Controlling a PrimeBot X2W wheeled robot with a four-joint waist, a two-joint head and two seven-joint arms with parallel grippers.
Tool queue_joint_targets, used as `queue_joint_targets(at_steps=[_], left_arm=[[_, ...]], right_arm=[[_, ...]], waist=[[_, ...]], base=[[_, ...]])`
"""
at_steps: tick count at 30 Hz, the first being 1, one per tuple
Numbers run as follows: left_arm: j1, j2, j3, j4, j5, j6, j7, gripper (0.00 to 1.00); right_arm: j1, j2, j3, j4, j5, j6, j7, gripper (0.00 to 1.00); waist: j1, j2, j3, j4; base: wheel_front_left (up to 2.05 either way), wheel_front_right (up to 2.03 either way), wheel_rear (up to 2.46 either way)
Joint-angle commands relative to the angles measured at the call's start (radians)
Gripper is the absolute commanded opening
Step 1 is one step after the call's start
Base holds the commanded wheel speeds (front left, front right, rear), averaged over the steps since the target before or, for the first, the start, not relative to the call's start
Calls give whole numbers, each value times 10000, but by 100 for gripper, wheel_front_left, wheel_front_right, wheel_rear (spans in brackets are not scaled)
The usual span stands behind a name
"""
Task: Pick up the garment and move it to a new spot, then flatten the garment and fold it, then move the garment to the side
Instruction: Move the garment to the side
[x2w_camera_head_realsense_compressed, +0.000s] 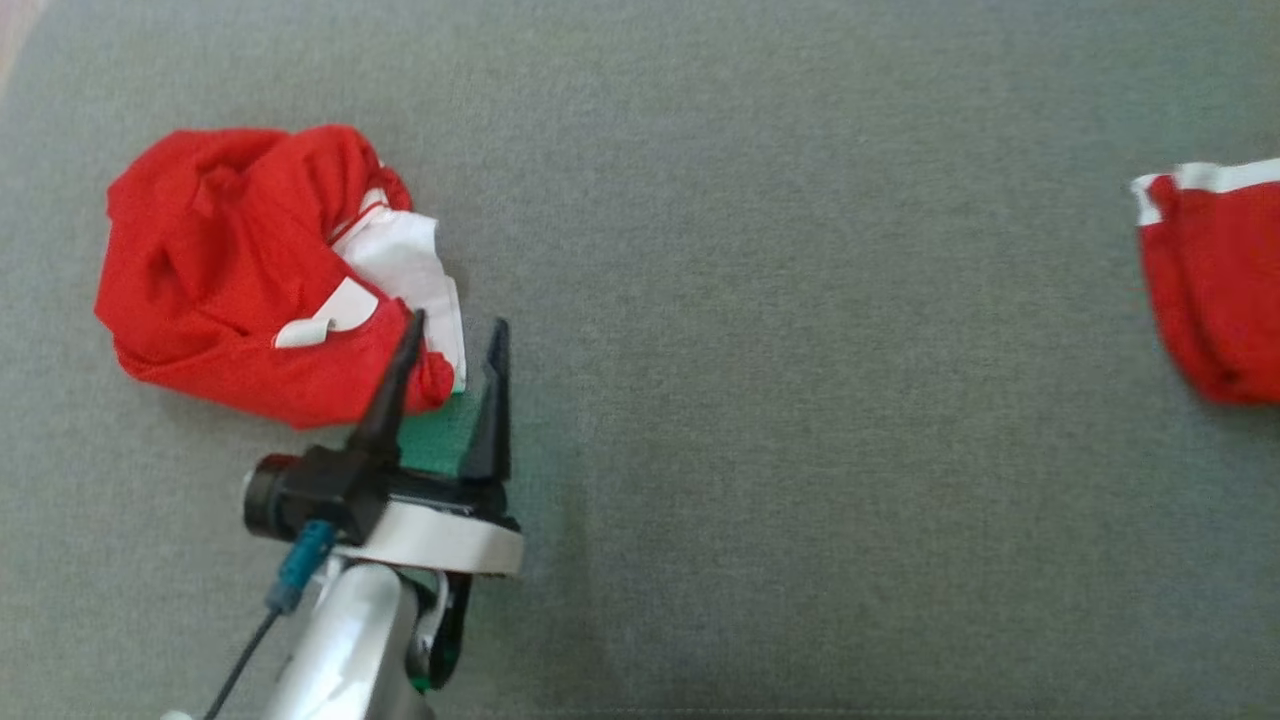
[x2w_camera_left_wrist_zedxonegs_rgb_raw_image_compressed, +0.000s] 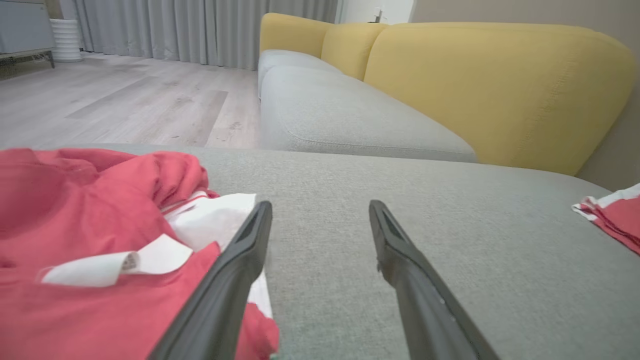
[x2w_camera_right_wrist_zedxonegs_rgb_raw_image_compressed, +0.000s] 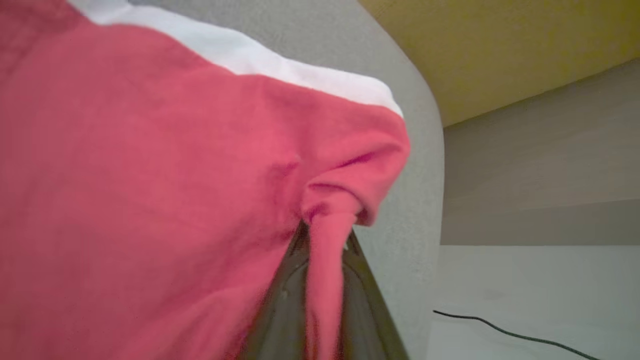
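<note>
Fingers of the left gripper (x2w_camera_head_realsense_compressed: 457, 320) stand wide apart in the head view, just beside the crumpled red garment (x2w_camera_head_realsense_compressed: 240, 270) near the left edge of the grey cushion (x2w_camera_head_realsense_compressed: 800, 450); a banded red garment (x2w_camera_head_realsense_compressed: 1215, 290) lies at the right edge. Left wrist view: the same spread fingers beside the heap's white panel (x2w_camera_left_wrist_zedxonegs_rgb_raw_image_compressed: 215, 220), with a yellow sofa (x2w_camera_left_wrist_zedxonegs_rgb_raw_image_compressed: 500, 85) beyond. Right wrist view: the right gripper (x2w_camera_right_wrist_zedxonegs_rgb_raw_image_compressed: 327, 240) is clamped on a fold of the banded red garment. Judged late: flattening and folding are done; setting aside is nearly finished. No writing is legible.
</note>
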Motion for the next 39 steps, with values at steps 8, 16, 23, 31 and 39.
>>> queue_joint_targets(at_steps=[8, 16, 23, 31, 39], left_arm=[[-316, 33, 678, -284, 51, -55, -95, 100], [-268, 33, 701, -215, 18, -48, -95, 100], [47, 33, 798, -157, -62, -1, -95, 100], [377, 33, 982, -252, -13, 23, -95, 100], [742, 33, 1033, -201, 125, -51, -95, 100]], right_arm=[[-562, -401, -733, 588, -454, -7, -476, 0], [-814, 420, -1673, 834, -1070, -7, -661, 100], [-775, 1805, -2386, -71, -1622, -7, -1472, 100], [-66, 4287, -3365, -2148, -1041, -7, -2846, 100], [1998, 7038, -4300, -3960, 231, -7, -3954, 100]], waist=[[-1, 0, 373, 202], [-1, 0, -27, 63], [-1, 0, -893, -270], [-1, 0, -1698, -667], [-1, 0, -2210, -929]], base=[[0, 0, 0], [0, 0, 0], [0, 0, 0], [0, 0, 0], [0, 0, 0]])
